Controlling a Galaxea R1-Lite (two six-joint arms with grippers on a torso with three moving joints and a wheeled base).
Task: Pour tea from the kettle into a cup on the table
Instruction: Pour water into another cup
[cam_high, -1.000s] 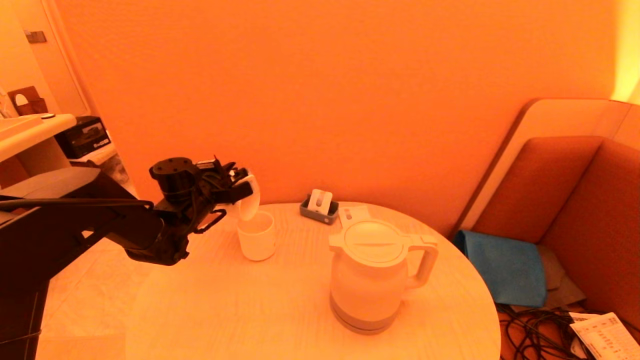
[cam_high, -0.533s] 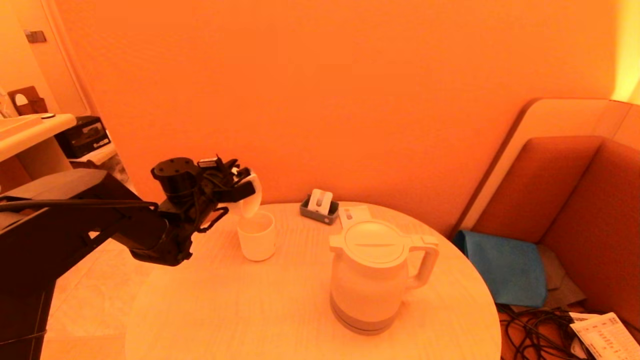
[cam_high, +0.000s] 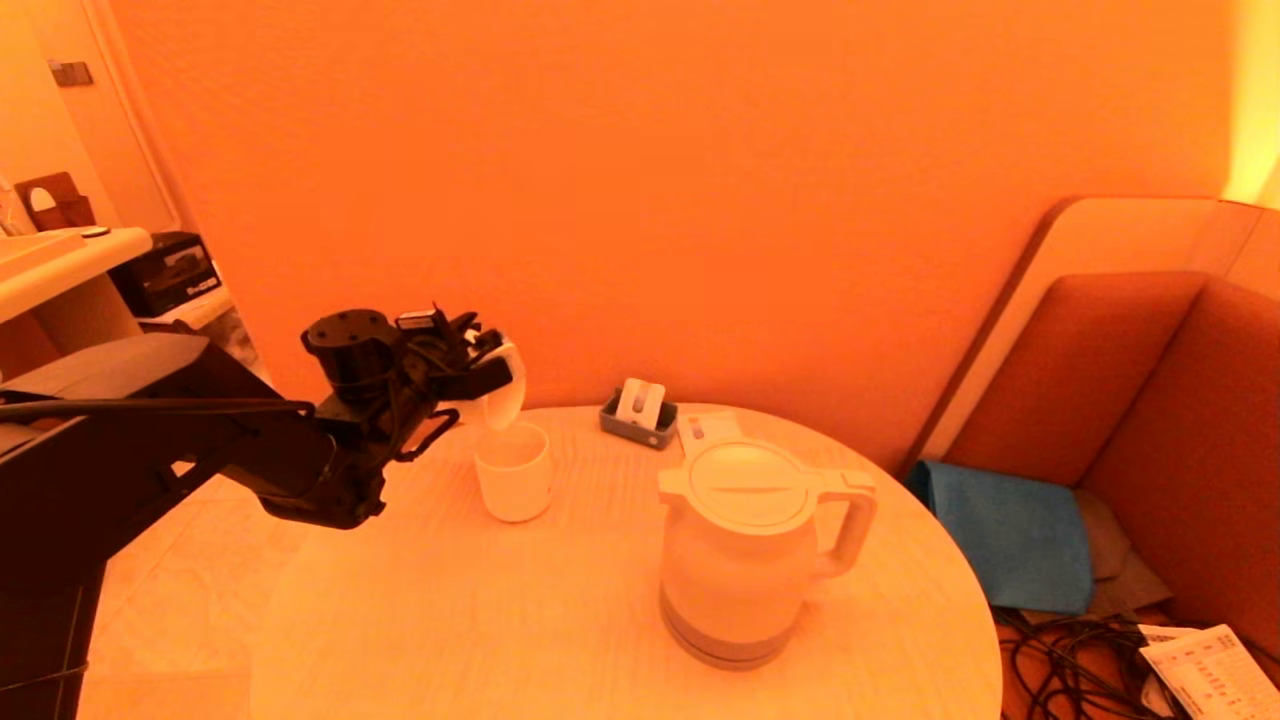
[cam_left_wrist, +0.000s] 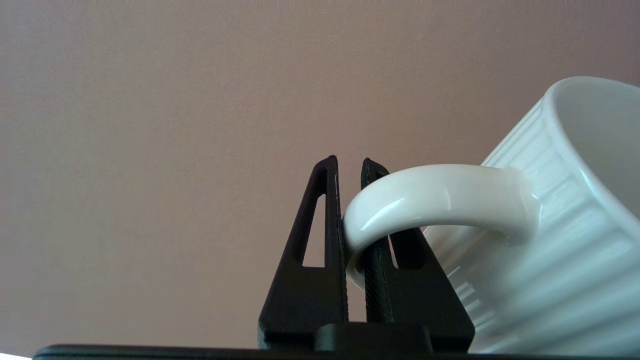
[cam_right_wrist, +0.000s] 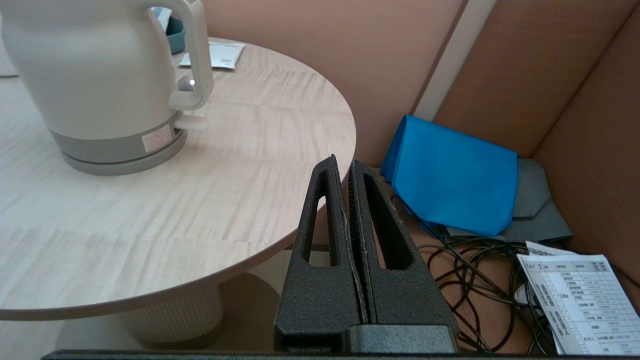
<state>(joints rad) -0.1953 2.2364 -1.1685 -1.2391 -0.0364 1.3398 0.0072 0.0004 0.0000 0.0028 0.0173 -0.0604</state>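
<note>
The white kettle (cam_high: 745, 545) stands upright with its lid on at the right of the round pale-wood table (cam_high: 450, 620), its loop handle facing right. The small white cup (cam_high: 513, 472) stands at the table's back left. My left gripper (cam_high: 482, 372) is shut on the handle of a ribbed white mug (cam_high: 503, 400), which hangs tilted just above the cup's rim with its mouth turned down toward it. In the left wrist view the fingers (cam_left_wrist: 330, 210) pinch the mug's handle (cam_left_wrist: 425, 190). My right gripper (cam_right_wrist: 344, 162) is shut and empty, off the table's right edge, with the kettle (cam_right_wrist: 95, 75) beyond it.
A small grey holder (cam_high: 638, 412) and a white sachet (cam_high: 705, 430) lie at the table's back edge. Right of the table are an orange sofa (cam_high: 1180, 430), a blue cloth (cam_right_wrist: 452, 185), tangled black cables (cam_right_wrist: 480, 280) and a printed sheet (cam_right_wrist: 580, 300).
My left gripper has risen a little with the mug, lifting its rim slightly higher above the cup. The kettle and cup have not moved.
</note>
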